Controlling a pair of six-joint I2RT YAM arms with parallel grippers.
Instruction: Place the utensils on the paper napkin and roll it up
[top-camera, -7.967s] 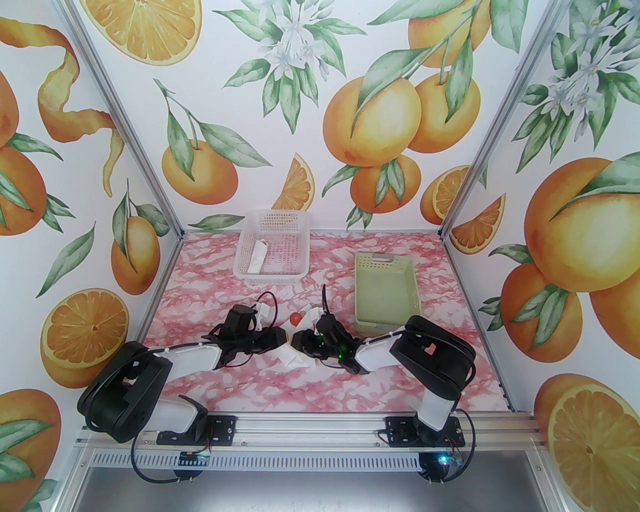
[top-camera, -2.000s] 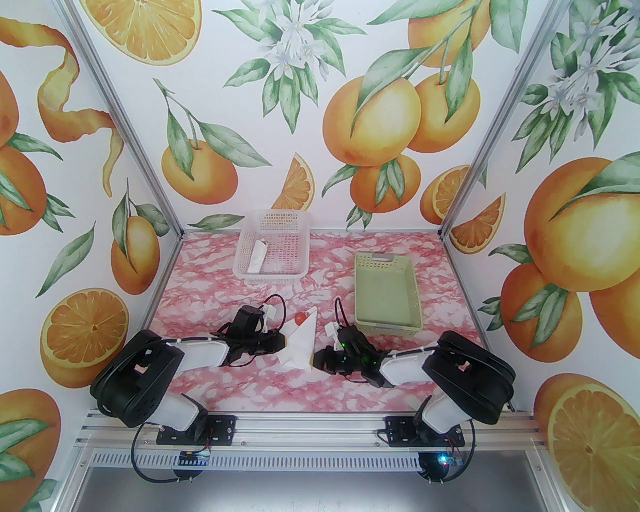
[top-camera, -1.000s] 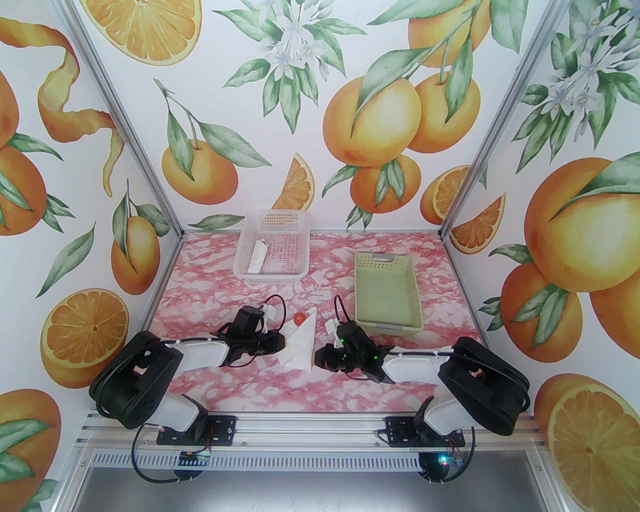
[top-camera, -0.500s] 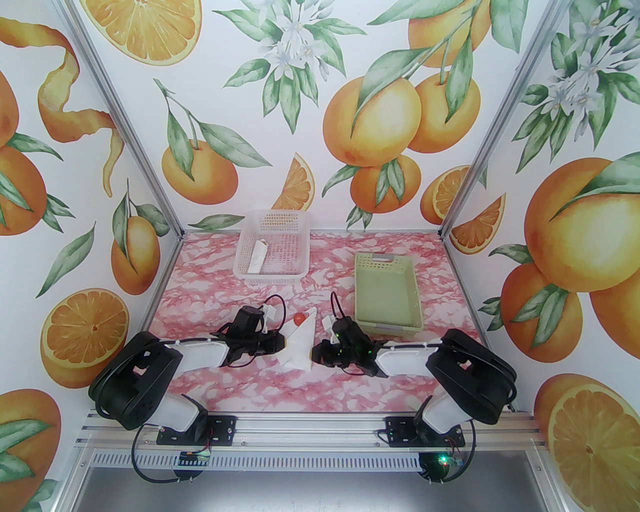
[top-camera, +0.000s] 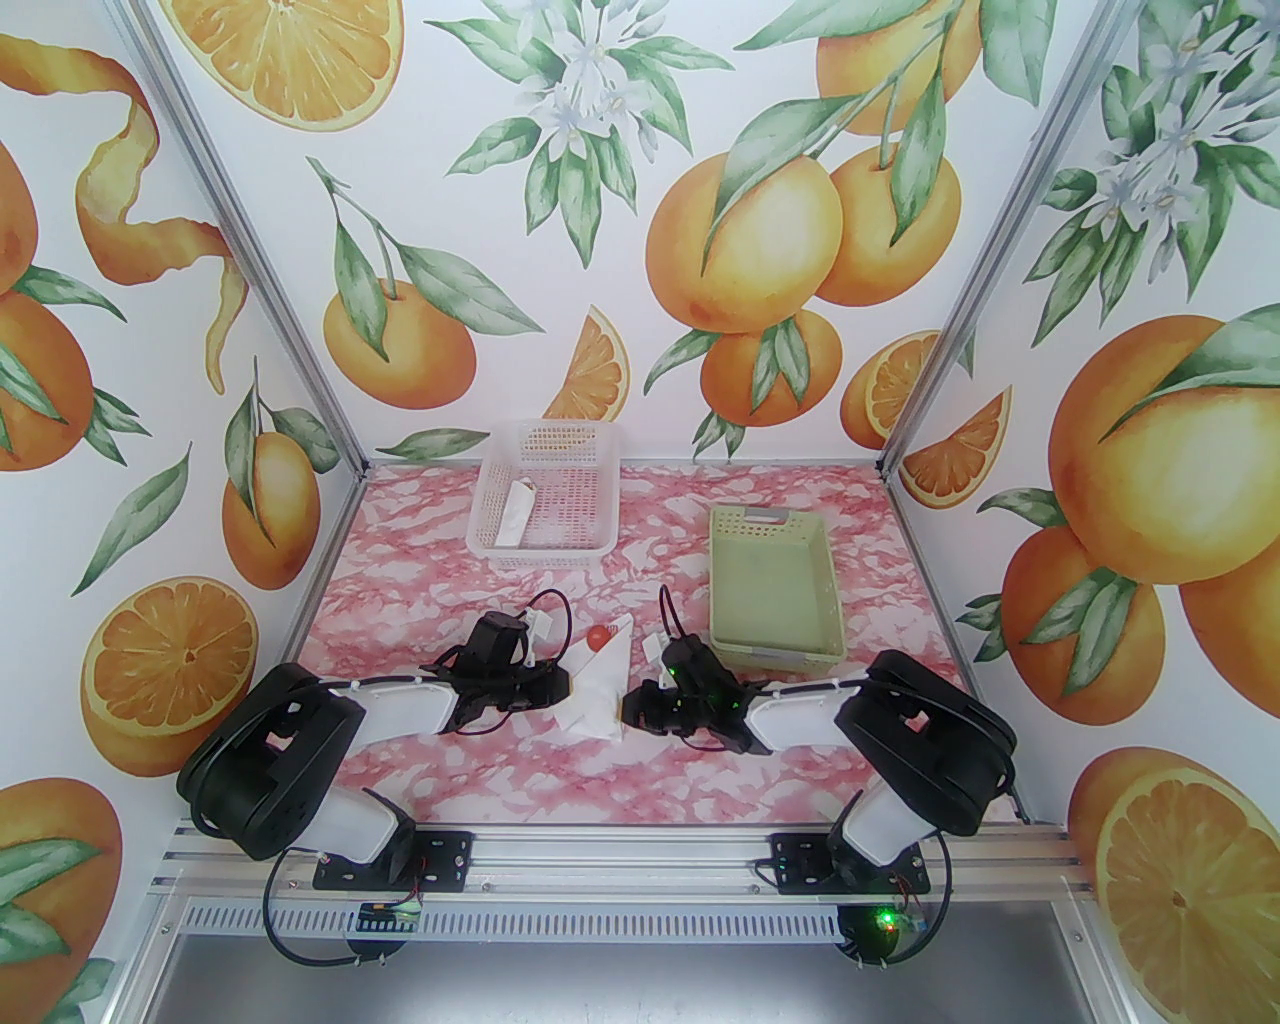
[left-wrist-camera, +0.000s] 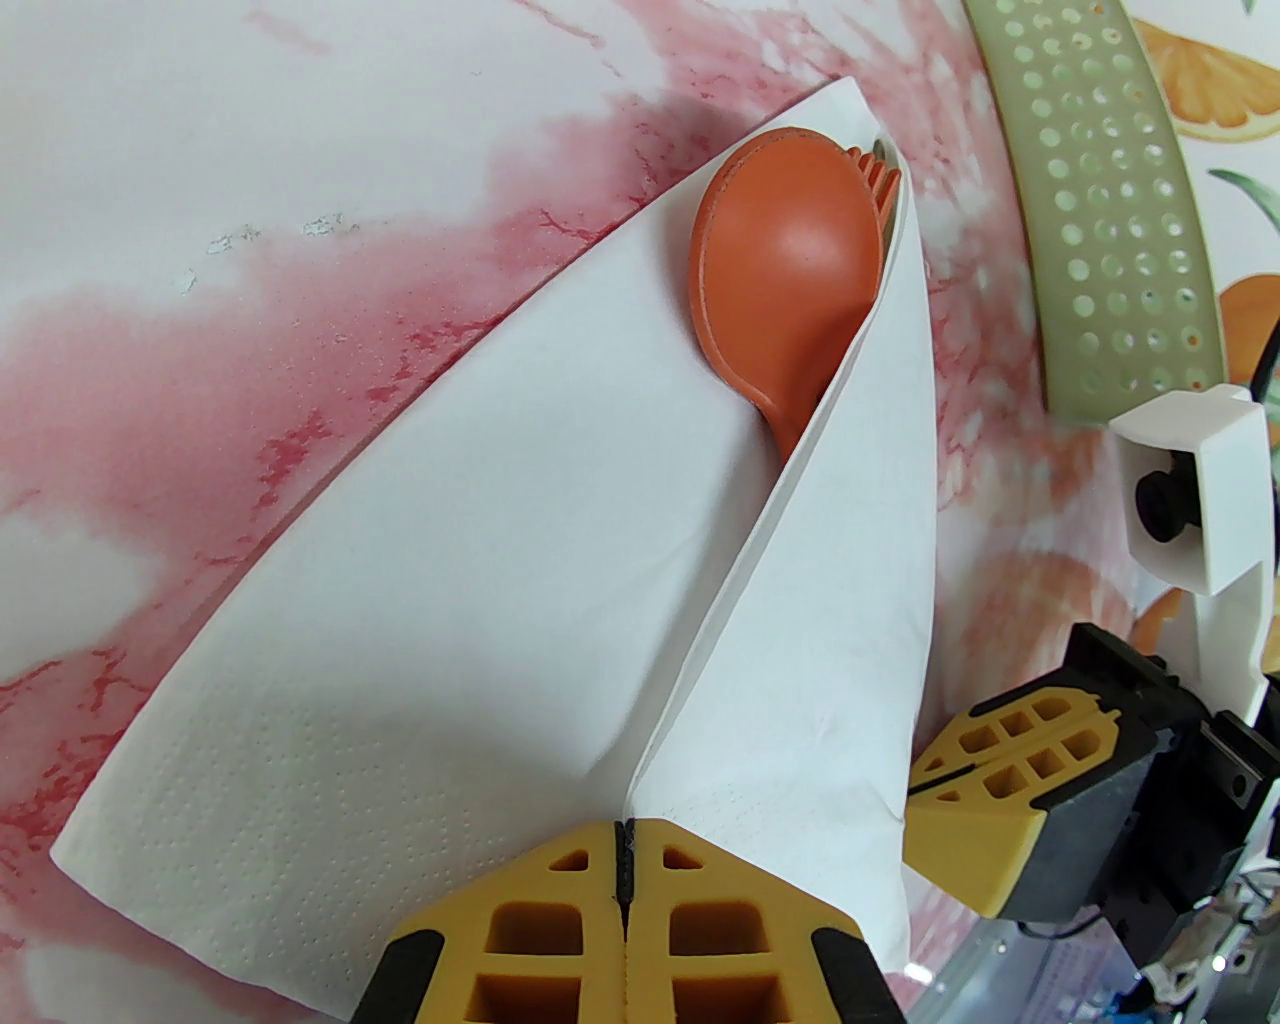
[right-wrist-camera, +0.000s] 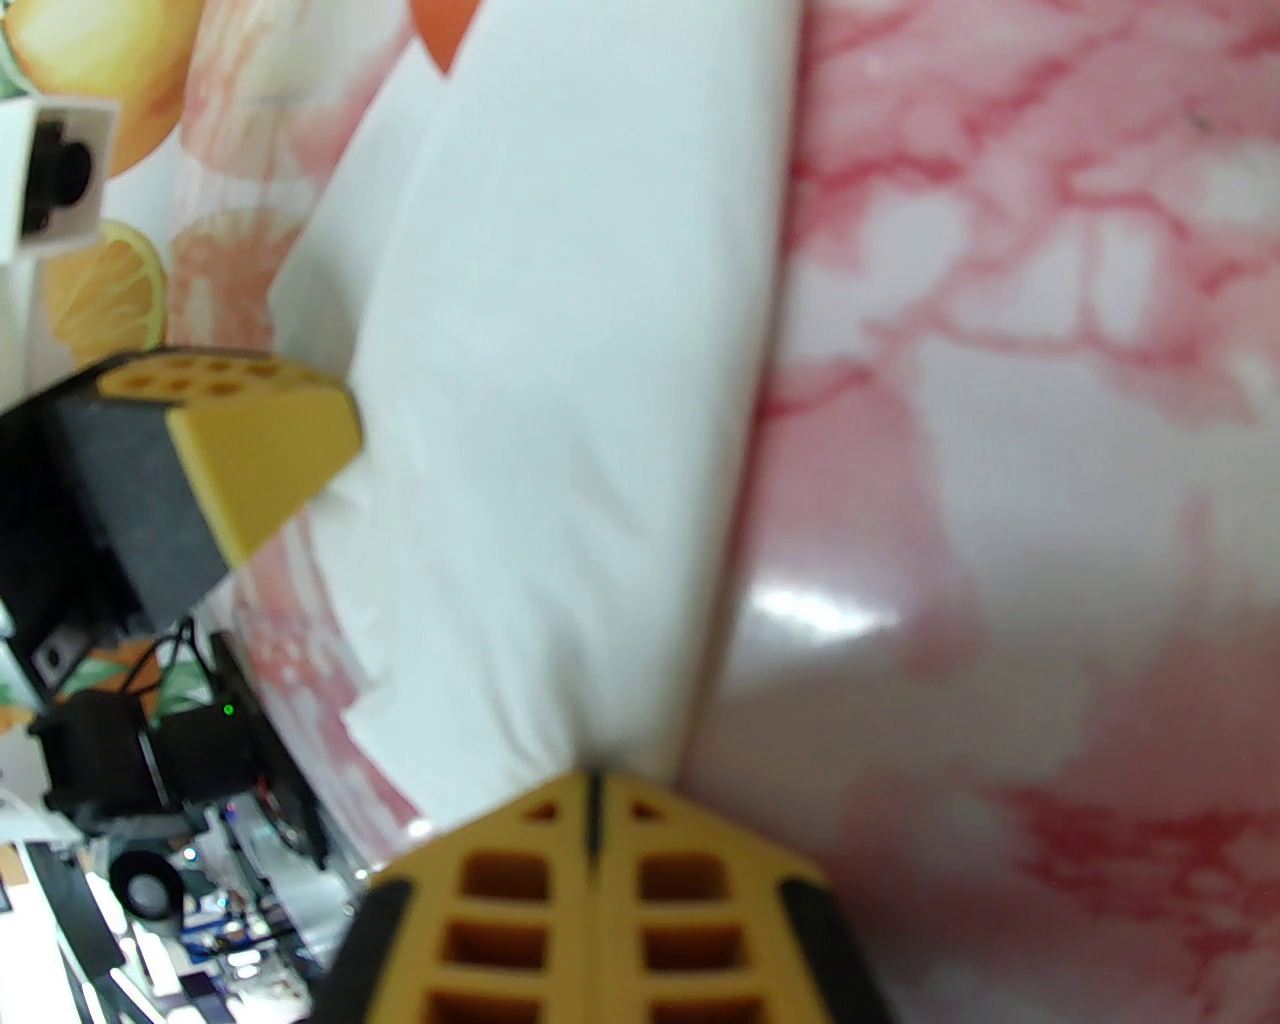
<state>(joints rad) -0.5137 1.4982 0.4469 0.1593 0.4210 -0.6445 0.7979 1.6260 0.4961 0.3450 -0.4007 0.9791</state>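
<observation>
Closed tight at the left end effector (left-wrist-camera: 625, 850), tips meeting right at the near edge of the napkin (left-wrist-camera: 480, 560), where the overlapping flap begins; cannot tell whether any ply is nipped between them. Closed too at the right end effector (right-wrist-camera: 592, 790), tips against the napkin's opposite long side, low by the desk (right-wrist-camera: 1000, 400), the napkin's edge pinched between them. Lying between the two, half folded into a cone, broad next to the left tips and narrowing away from them. Tucked in at the far, narrow end: a red-orange spoon (left-wrist-camera: 790, 270), bowl out, with fork (left-wrist-camera: 880, 175) tines peeking just behind it. Likely to handle as thin, light and limp, easy to crease, tear or spring open. Smooth plastic inside, probably prone to sliding out. Best to take hold at the loose flap edge just ahead of the left tips, pinching lightly, while steadying the bundle from the right side.
</observation>
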